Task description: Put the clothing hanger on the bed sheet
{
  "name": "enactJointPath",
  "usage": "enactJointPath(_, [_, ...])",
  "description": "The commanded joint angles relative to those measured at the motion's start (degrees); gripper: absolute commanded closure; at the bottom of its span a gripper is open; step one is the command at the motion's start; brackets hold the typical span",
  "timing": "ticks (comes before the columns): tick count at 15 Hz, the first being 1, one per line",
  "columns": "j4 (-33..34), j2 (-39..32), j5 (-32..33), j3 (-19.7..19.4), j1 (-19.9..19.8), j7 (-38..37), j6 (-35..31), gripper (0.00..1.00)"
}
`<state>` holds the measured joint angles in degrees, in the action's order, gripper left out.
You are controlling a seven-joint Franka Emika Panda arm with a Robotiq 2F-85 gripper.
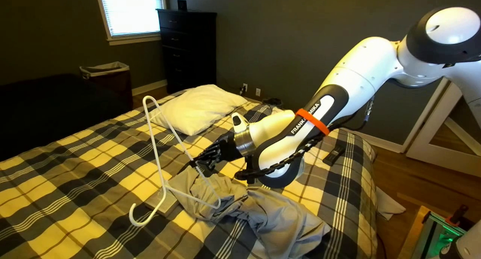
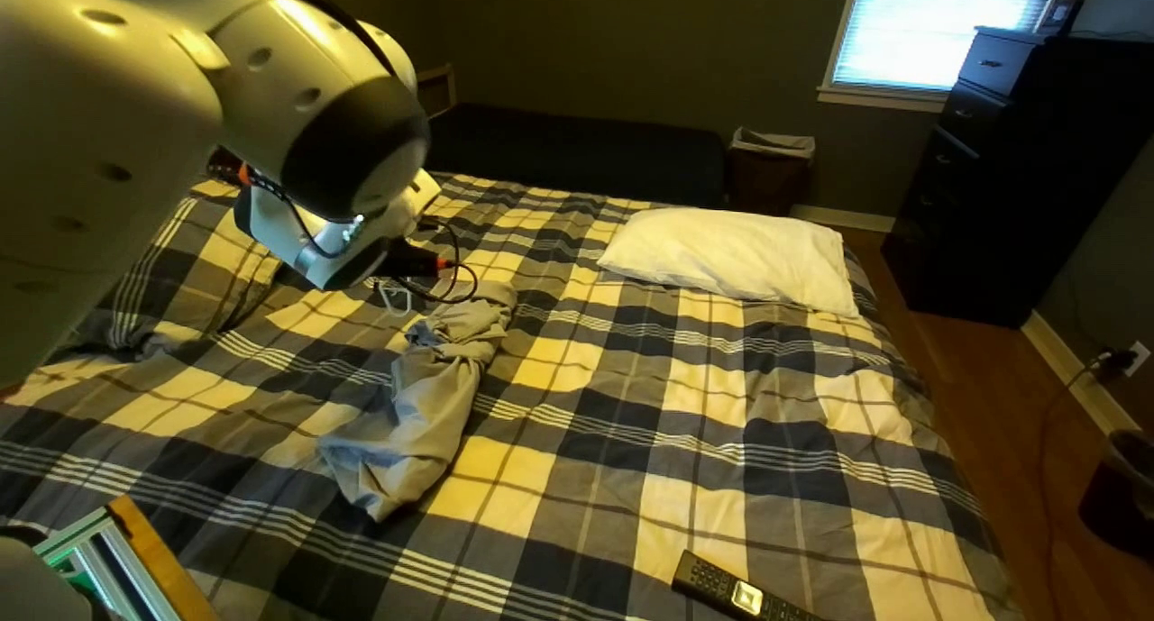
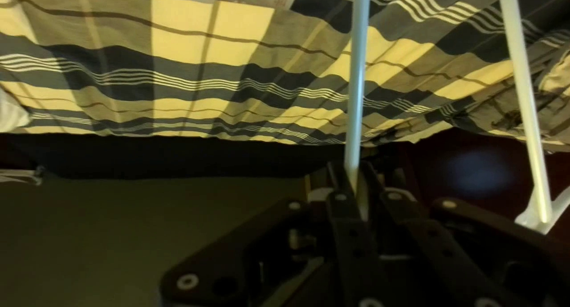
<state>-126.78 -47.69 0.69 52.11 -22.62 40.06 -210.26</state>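
Note:
The white clothing hanger (image 1: 154,146) is held up over the bed in an exterior view, tilted, its hook pointing down and to the left. My gripper (image 1: 193,163) is shut on one long bar of it. In the wrist view my fingertips (image 3: 355,175) pinch that hanger bar (image 3: 357,75); another bar runs to the right. A crumpled grey cloth (image 1: 280,217) lies on the plaid bed cover (image 1: 86,176), below the gripper; it shows in both exterior views (image 2: 428,405). I cannot tell which of them is the bed sheet, or whether the hanger's lower corner touches the cloth.
A flat pale box (image 1: 164,202) lies beside the grey cloth, behind the hanger's hook in the picture. A white pillow (image 1: 201,106) is farther back on the bed. A black remote (image 2: 730,589) lies near the bed's side. A black dresser (image 1: 188,50) stands by the wall.

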Motion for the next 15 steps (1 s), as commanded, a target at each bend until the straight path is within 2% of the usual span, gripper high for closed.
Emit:
enactJointPath(1, [-5.3,14.3,-15.8,-2.8,2.8,0.0,2.6,0.98])
enactJointPath(5, [-8.9,26.4,-33.2,-3.9,2.5,2.3,10.5,0.98])
enactJointPath(8, [-11.8,35.0,-42.9,-11.8,7.0,3.8,18.9,0.98])
enactJointPath(10, [-15.1,39.5,-46.5,-20.4,12.7,4.2,23.9,0.98])
enactJointPath(11, [-17.2,40.6,-45.8,-25.1,15.7,3.3,25.3,0.98])
enactJointPath(13, [-20.2,39.4,-40.1,-33.9,21.3,-0.4,27.2,0.98])
enactJointPath(14, [-21.3,37.7,-31.8,-36.1,21.4,-6.5,28.1,0.98])
enactJointPath(15, [-20.6,36.4,-28.2,-38.8,22.9,-8.0,30.9,0.98])
